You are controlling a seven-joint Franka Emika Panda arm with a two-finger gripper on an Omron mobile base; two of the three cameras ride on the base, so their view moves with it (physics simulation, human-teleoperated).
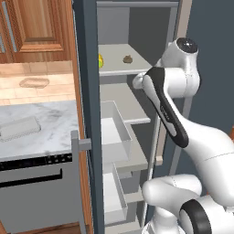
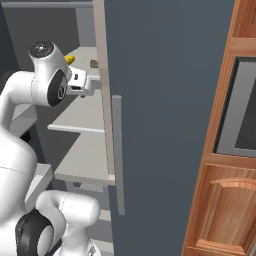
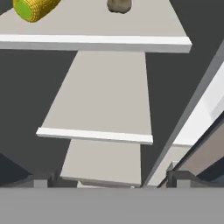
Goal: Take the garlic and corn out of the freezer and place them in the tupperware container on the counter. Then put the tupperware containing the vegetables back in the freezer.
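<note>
Simulated kitchen, freezer (image 1: 89, 114) standing open, tall and dark blue-grey, with pale grey shelves and pull-out drawers inside. White robot arm reaching into the freezer, hand level with the upper shelf (image 1: 123, 68).

On that upper shelf: the corn (image 3: 35, 8), a short yellow cob with a green end, lying toward the hinged left edge of the freezer opening; the garlic (image 3: 119, 5), a small brownish bulb, on the same shelf, further right and well apart from the corn. Both untouched, neither lifted.

Gripper (image 3: 109, 181) inside the freezer, level with the front edge of the upper shelf, looking down onto it and the lower shelves. Two dark fingertips at the bottom of the hand view set far apart, nothing between them: spread wide and empty.

Outside the freezer, to its left: the counter (image 1: 50, 123) of white-and-grey marbled stone, with the tupperware container (image 1: 19, 127) lying on it, clear, shallow and with nothing visible inside.

Progress, judged from this: very early. Freezer already open, reach toward the vegetables in hand. Left to do: grasping garlic and corn, carrying each to the container beside the freezer, then lifting the filled container back onto a freezer shelf.
</note>
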